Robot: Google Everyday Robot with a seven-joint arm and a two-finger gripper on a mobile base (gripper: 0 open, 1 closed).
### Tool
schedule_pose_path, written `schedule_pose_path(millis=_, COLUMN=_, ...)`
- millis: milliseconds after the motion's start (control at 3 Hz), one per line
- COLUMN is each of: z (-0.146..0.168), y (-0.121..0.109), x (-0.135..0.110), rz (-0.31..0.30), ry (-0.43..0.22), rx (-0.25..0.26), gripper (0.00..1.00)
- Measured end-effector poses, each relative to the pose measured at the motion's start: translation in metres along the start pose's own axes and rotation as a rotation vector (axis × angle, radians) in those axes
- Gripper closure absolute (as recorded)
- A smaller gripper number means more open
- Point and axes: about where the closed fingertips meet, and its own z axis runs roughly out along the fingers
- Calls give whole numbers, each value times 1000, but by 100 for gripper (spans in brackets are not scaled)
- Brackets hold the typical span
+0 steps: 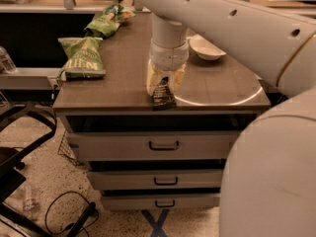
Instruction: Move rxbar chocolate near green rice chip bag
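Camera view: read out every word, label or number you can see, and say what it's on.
On the dark green bag: big pale lettering, too blurred to read.
On the green rice chip bag: print unreadable.
On the rxbar chocolate, held by the pincer at the front edge of the table: pale lettering, too small to read.
Nothing can be quoted.

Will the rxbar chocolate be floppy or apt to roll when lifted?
Probably stiff: the rxbar chocolate looks straight near the table front edge, held in the gripper. Its flat rectangular shape shouldn't roll. It looks thin, so likely light.
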Motion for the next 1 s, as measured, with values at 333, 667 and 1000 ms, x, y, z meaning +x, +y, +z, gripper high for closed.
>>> schedule_pose_path(millis=333, z=0, y=0, x=0, rz=0, ry=0, rx=0, gripper=100)
schedule_pose_path(millis=667, z=-26, y=-4, x=-14, rz=-3, ry=-39, rx=18, gripper=100)
schedule_pose_path(millis=1000, z=-62, y=-11, x=-39, rz=-6, ry=-75, rx=73, gripper=100)
